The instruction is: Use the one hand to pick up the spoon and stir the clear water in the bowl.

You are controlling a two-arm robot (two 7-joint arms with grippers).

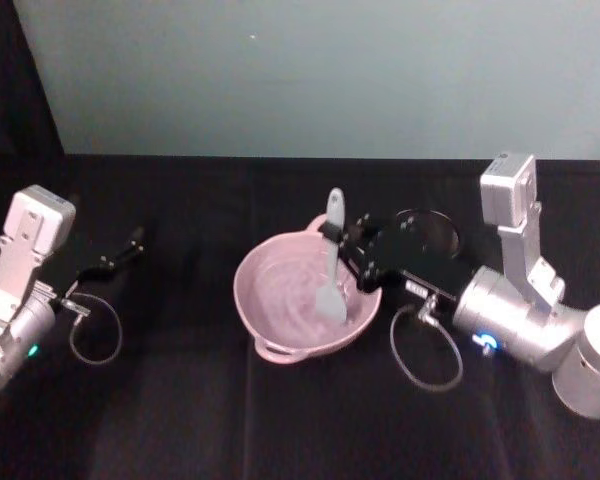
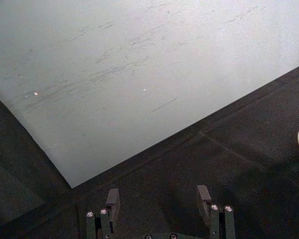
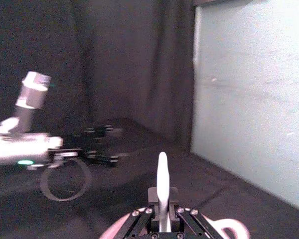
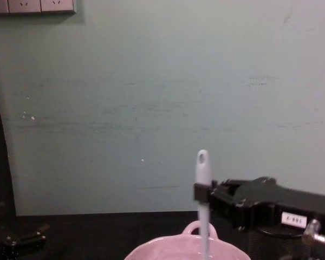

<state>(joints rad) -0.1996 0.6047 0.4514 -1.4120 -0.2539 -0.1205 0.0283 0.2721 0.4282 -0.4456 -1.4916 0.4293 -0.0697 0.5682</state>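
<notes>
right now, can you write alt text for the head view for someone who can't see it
The right gripper holds a white spoon upright by its handle, scoop down inside a pale pink bowl in the middle of a black table. The left gripper hangs idle far to the left, apart from the bowl.
</notes>
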